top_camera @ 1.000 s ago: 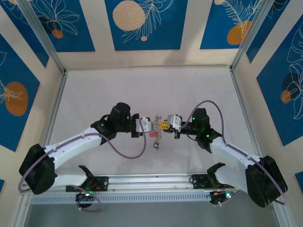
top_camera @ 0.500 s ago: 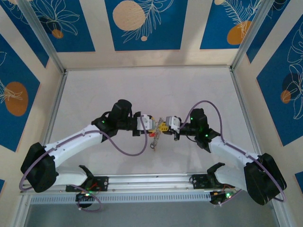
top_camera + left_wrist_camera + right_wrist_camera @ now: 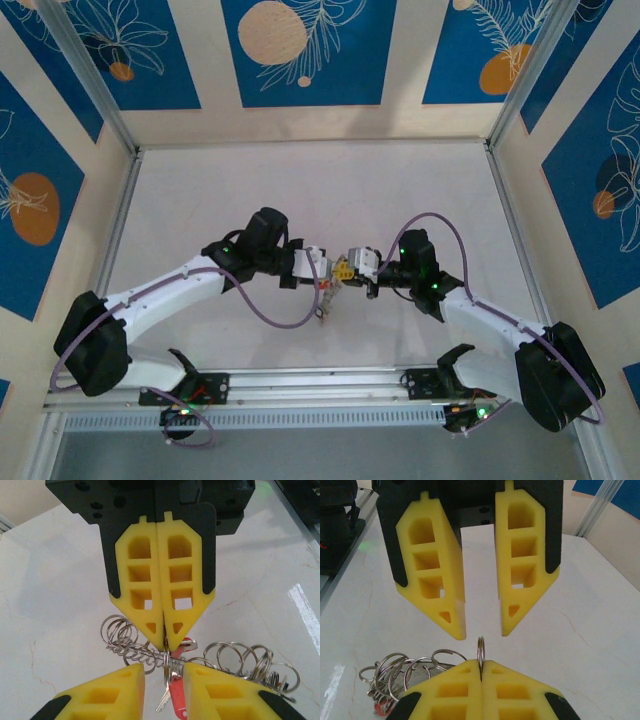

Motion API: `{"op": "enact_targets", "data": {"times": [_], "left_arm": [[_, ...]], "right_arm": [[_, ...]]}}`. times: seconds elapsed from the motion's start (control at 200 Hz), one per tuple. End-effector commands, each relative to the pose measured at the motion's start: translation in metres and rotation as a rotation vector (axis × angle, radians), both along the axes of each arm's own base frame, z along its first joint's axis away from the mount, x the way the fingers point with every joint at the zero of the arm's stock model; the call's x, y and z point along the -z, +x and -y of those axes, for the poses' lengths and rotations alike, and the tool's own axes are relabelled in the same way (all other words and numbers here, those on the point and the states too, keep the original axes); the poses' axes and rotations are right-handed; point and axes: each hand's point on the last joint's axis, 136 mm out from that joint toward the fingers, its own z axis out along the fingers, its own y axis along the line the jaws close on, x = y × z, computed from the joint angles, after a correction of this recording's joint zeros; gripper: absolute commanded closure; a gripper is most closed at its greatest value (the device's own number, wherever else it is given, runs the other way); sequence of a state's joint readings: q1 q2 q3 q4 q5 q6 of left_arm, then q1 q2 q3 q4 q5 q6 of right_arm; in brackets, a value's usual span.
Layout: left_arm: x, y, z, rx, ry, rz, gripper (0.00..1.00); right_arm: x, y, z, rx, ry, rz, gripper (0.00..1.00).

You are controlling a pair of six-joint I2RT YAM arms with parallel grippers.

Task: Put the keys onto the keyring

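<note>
You are pinching the grey silvery chain-like metal keyring [image 3: 131, 652] in your right pincer [image 3: 165, 639], pressed together, hanging it above the white surface [image 3: 60, 605]. That is probably letting the small red-headed silvery key [image 3: 178, 700] dangle within reach of your spread left pincer [image 3: 164, 674].

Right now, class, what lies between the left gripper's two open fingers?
Left wrist view: red-headed keys hanging from the keyring that the right gripper pinches.

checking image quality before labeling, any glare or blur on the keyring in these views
Left wrist: keyring sharp, with a bright glare streak on the table at right. Right wrist: ring loops crisp, background soft. Top external: evenly lit, keyring too small for detail.
</note>
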State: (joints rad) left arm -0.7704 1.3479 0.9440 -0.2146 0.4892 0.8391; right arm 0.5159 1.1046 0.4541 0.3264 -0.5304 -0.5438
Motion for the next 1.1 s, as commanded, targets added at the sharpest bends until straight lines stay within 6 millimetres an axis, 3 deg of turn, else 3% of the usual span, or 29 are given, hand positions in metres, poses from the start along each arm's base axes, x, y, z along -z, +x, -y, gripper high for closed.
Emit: {"op": "enact_targets", "data": {"times": [0.0, 0.3, 0.59, 0.82, 0.87, 0.99, 1.095], "left_arm": [[0.004, -0.008, -0.001, 0.035, 0.019, -0.011, 0.74], [0.014, 0.001, 0.003, 0.005, 0.046, -0.014, 0.75], [0.013, 0.006, 0.017, -0.006, 0.026, -0.004, 0.99], [0.007, 0.0, 0.018, 0.016, 0.0, -0.018, 0.95], [0.006, -0.002, 0.018, 0.019, -0.007, -0.025, 1.0], [0.0, -0.004, 0.02, 0.02, -0.047, -0.029, 1.0], [-0.007, -0.007, 0.018, 0.034, -0.093, -0.047, 1.0]], "right_arm": [[-0.017, 0.004, -0.006, -0.019, 0.022, 0.049, 1.0], [-0.016, 0.002, -0.006, -0.026, 0.024, 0.046, 1.0], [-0.016, 0.002, -0.008, -0.031, 0.022, 0.048, 1.0], [-0.011, 0.001, -0.007, -0.026, 0.013, 0.038, 1.0], [-0.01, 0.002, -0.007, -0.023, 0.013, 0.036, 1.0], [-0.009, 0.006, -0.005, 0.007, 0.007, 0.028, 1.0], [-0.007, 0.008, -0.001, 0.025, 0.003, 0.018, 0.87]]}}
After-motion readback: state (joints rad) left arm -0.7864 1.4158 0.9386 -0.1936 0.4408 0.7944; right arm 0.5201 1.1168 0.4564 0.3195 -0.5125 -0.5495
